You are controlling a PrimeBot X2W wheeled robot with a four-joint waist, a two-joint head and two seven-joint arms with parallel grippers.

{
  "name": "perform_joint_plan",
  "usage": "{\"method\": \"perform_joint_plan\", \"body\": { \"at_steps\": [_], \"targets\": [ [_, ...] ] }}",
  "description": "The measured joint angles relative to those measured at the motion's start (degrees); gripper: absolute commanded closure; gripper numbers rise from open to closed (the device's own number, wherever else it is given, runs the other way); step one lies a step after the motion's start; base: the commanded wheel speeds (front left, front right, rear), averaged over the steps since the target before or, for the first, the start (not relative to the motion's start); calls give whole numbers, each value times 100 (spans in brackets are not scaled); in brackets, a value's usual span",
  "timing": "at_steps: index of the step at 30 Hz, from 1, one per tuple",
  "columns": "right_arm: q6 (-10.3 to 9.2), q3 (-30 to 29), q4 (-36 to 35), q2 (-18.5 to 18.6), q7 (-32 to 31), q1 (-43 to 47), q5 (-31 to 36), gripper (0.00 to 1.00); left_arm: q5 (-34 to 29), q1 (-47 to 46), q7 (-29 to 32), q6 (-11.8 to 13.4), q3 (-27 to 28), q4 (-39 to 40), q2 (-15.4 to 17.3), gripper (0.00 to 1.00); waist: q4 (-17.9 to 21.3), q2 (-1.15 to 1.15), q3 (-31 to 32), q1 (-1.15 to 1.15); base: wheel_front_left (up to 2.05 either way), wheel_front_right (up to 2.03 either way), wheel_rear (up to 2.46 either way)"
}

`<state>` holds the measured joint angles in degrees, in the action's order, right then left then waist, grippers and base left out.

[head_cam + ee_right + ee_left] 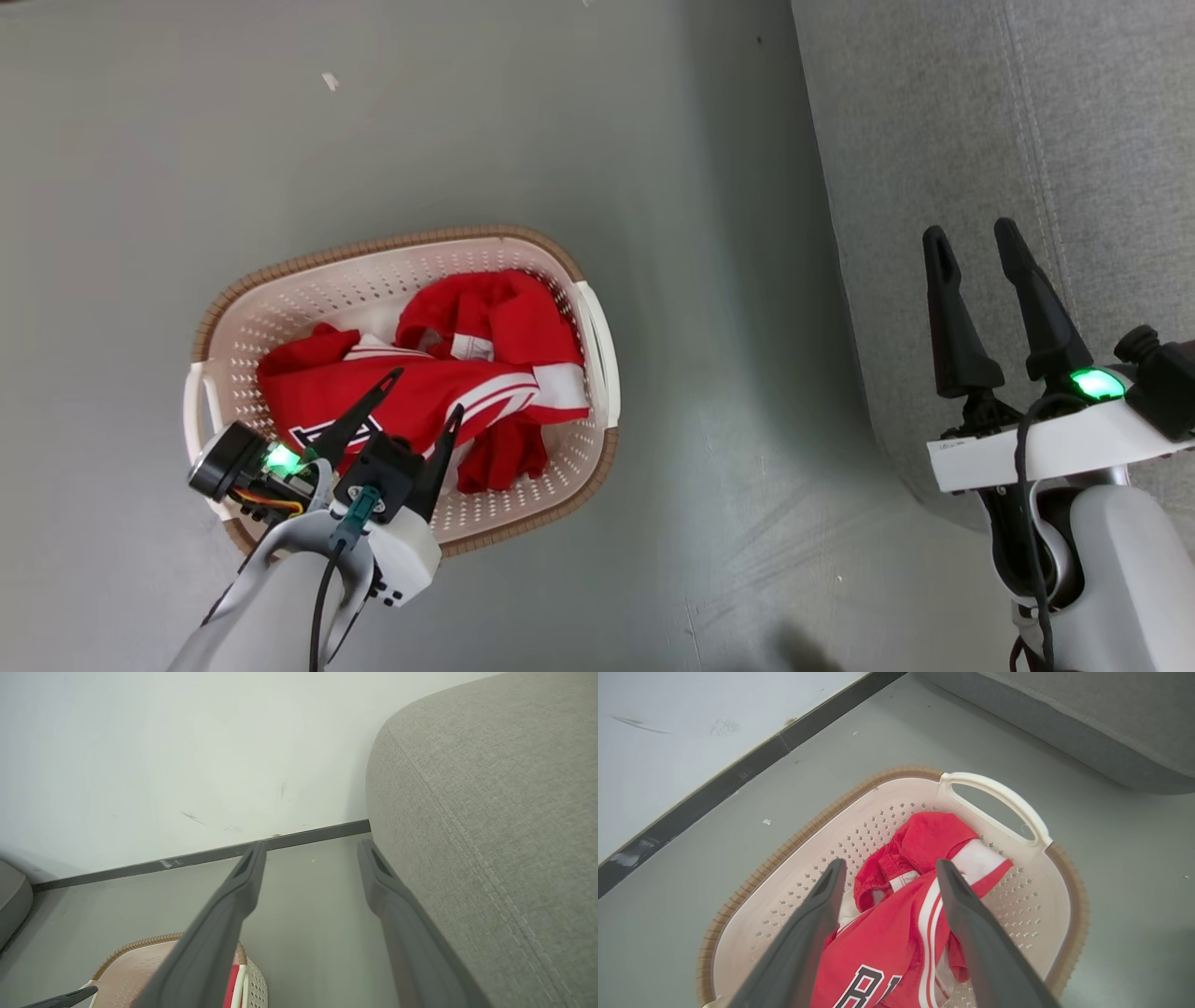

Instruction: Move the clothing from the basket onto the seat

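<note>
The red clothing lies bunched in the cream basket on the floor; white bands and dark lettering show on the clothing. My left gripper hovers open just above the pile at the basket's near side, nothing between its fingers. The basket has a white handle toward the seat. The grey seat fills the right side. My right gripper stands open over the seat's edge, empty. In the right wrist view the seat rises at right and the basket peeks at the bottom left.
Grey floor separates the basket from the seat. A pale wall with a dark baseboard runs behind both. A small white scrap lies on the floor beyond the basket.
</note>
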<state>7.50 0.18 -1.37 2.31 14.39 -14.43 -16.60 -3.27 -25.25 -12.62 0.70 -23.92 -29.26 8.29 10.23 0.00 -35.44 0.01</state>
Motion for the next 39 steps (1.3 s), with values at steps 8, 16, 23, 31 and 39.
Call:
{"method": "perform_joint_plan", "body": {
  "at_steps": [8,16,23,31,39],
  "targets": [
    [0,30,-27,1,0,-260,1,0,-94,-351,54,-93,-82,-325,40,0,143,0,-403,0,0,0,0],
    [0,52,-40,1,0,-490,-5,0,-244,-676,148,-144,-138,-666,90,0,263,0,-757,0,0,0,0],
    [0,81,-59,2,7,-626,-53,0,-365,-921,267,-169,-177,-1009,219,0,340,0,-1033,0,0,0,0],
    [0,131,-58,2,7,-741,-116,0,-443,-1253,359,-170,-203,-1250,246,0,402,0,-1312,0,0,0,0],
    [0,211,-62,3,7,-959,-179,0,-492,-1541,456,-170,-219,-1484,276,0,448,0,-1549,0,0,0,0]
  ]
}}
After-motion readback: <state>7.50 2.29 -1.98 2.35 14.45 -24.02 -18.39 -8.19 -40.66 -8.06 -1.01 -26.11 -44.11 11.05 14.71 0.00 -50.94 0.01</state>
